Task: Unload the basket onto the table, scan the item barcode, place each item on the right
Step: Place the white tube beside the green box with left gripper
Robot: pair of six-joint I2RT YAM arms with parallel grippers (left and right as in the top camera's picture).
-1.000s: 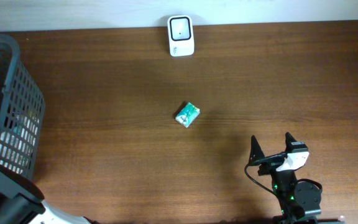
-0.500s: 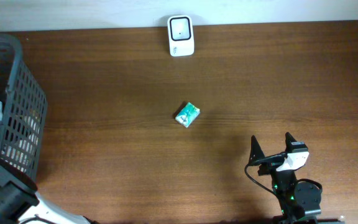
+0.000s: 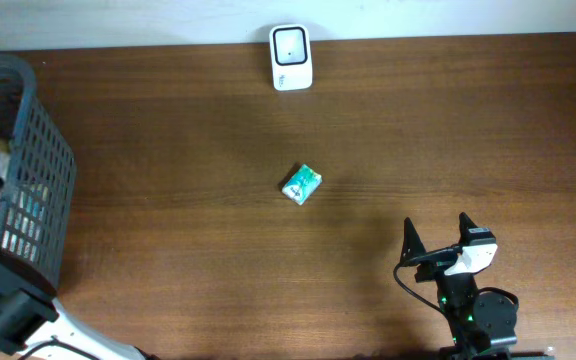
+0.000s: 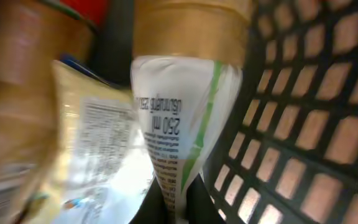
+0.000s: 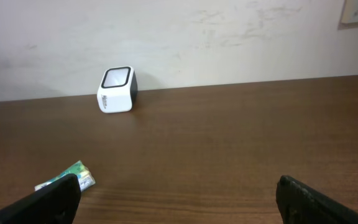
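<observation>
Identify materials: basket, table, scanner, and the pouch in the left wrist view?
basket: grey moulded plastic, likely; open grid walls.
table: matte wood look, grain lines; veneer or laminate unclear.
scanner: smooth white plastic shell, dark window.
pouch: printed flexible film, seemingly; tapers to a fold.

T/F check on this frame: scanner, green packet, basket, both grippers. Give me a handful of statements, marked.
1. The barcode scanner stands at the far edge of the table, by the wall. True.
2. The green packet lies inside the basket. False: it lies on the bare table near the middle, well apart from the basket.
3. The right gripper is shut on the green packet. False: its jaws stand wide open and empty, away from the packet.
4. The left gripper is down in the basket, closed on the narrow end of a white 250 ml pack. True, as far as the blurred left wrist view shows.
</observation>
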